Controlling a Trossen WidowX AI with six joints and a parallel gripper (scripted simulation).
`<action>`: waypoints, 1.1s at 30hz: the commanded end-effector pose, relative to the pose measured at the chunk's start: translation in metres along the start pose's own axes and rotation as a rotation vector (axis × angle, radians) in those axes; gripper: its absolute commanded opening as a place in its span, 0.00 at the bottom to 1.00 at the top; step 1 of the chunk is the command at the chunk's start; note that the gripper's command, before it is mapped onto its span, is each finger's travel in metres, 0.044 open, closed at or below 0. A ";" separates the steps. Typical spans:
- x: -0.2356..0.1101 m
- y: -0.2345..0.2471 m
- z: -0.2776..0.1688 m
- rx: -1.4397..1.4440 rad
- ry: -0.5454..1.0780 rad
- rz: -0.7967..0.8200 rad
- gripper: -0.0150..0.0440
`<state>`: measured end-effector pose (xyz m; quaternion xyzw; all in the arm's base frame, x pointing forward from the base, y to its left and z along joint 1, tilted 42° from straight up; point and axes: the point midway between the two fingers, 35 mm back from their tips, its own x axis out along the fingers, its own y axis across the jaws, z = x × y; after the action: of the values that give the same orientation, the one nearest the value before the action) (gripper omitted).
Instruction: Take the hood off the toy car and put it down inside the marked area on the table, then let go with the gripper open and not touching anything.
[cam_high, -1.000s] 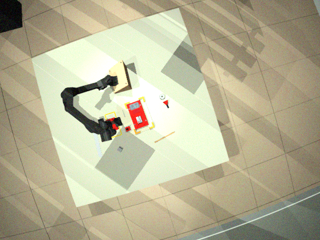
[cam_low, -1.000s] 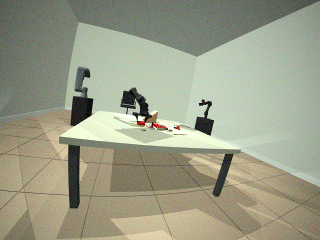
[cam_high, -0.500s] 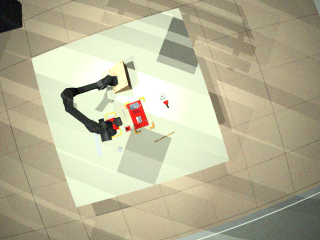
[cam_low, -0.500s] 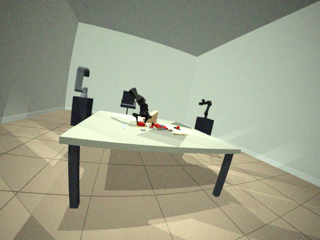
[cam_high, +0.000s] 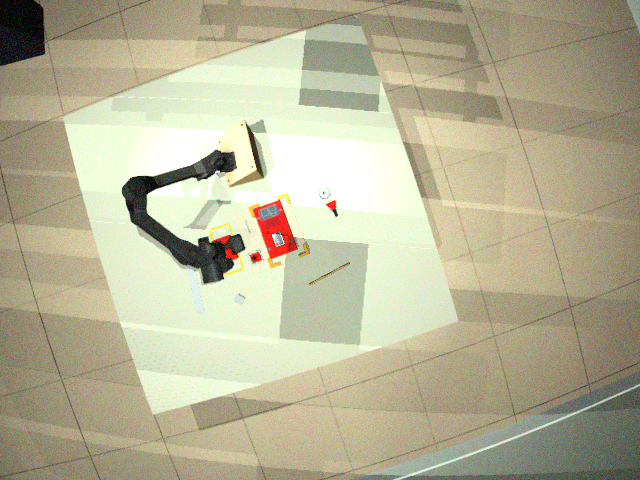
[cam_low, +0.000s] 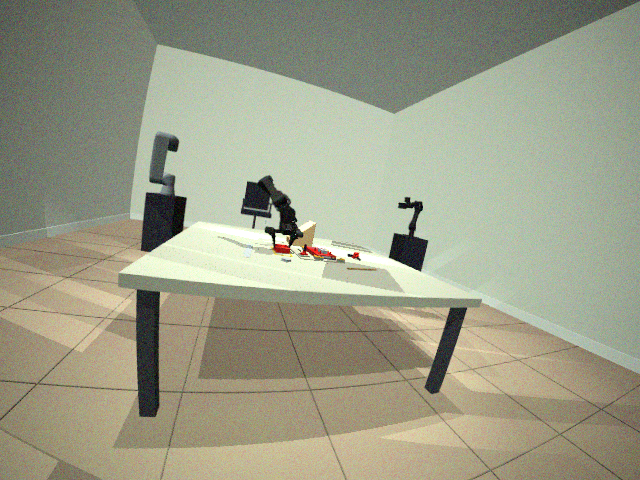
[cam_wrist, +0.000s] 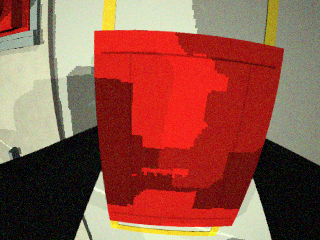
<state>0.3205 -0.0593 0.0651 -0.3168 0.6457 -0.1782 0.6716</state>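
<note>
My gripper (cam_high: 226, 251) (cam_low: 282, 241) (cam_wrist: 180, 139) is shut on the red hood (cam_high: 229, 249) (cam_low: 281, 249) (cam_wrist: 180, 120), its black fingers on either side of it. The hood hangs low over the yellow-outlined marked area (cam_high: 219, 226). In the wrist view it covers most of the rectangle and reaches its near line. I cannot tell whether it touches the table. The red toy car (cam_high: 276, 229) (cam_low: 320, 253) sits on its own base with yellow corner marks, to the right of the gripper.
A wooden wedge block (cam_high: 240, 153) stands behind the arm. A small red square part (cam_high: 254, 257) lies between hood and car. A white wheel (cam_high: 326, 191), a red cone part (cam_high: 331, 206), a thin rod (cam_high: 329, 273), a grey cube (cam_high: 239, 298) and a grey strip (cam_high: 196, 294) lie around.
</note>
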 end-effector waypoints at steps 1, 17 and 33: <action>0.000 0.000 0.000 0.001 0.000 0.000 0.61; -0.055 0.002 0.002 0.000 0.001 -0.005 1.00; -0.072 0.002 0.000 0.000 0.001 -0.009 1.00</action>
<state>0.3134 -0.0114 0.1167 -0.3203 0.6466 -0.1795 0.6687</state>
